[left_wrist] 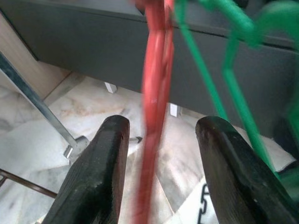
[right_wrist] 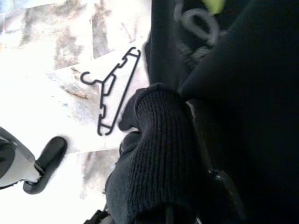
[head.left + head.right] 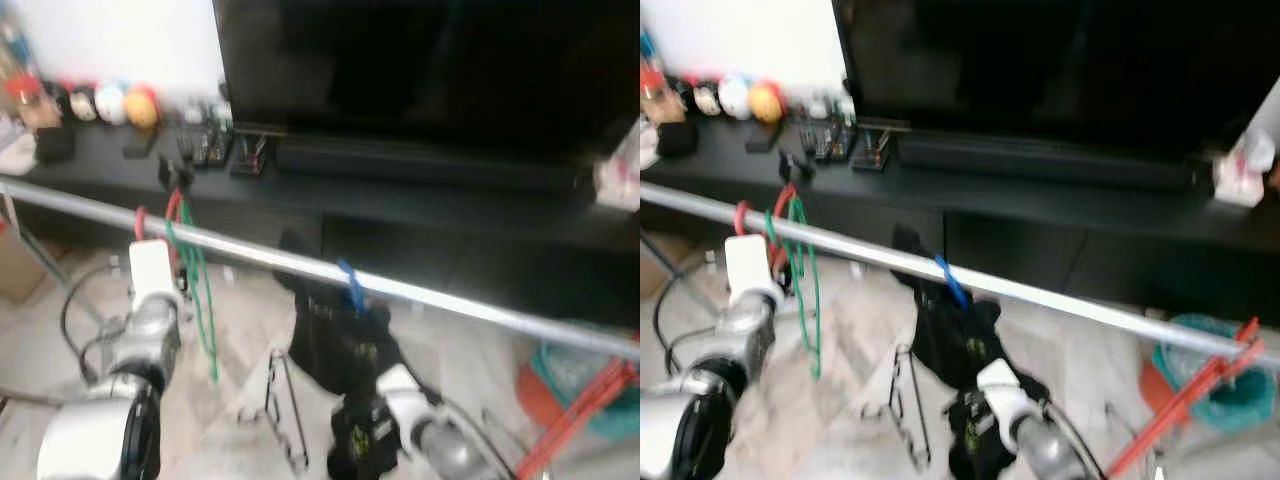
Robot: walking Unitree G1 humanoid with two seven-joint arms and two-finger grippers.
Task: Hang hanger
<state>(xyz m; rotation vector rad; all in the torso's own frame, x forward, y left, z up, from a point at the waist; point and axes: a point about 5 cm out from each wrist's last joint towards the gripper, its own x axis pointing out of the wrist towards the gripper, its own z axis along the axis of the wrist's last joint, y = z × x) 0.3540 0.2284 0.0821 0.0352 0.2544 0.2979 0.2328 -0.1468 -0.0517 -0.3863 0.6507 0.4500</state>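
A silver rail (image 3: 260, 255) runs across in front of me. At its left end hang a red hanger (image 1: 154, 107) and a green hanger (image 3: 200, 290). My left gripper (image 1: 161, 126) is open, and the blurred red hanger passes between its fingers (image 1: 110, 149). Further right on the rail, a blue hanger (image 3: 352, 285) carries a black garment (image 3: 335, 340). My right gripper (image 3: 355, 440) is pressed against the garment's lower part, and the dark cloth and a knit cuff (image 2: 159, 154) cover its fingers. A black hanger (image 2: 114, 93) lies on the floor below.
Behind the rail stands a low black TV stand (image 3: 420, 200) with a large dark TV (image 3: 430, 60) and small colourful figures (image 3: 110, 103). A teal basket (image 3: 590, 385) sits at the right, and a red hanger hangs on the rail there. A cardboard box (image 3: 15, 265) is at the left.
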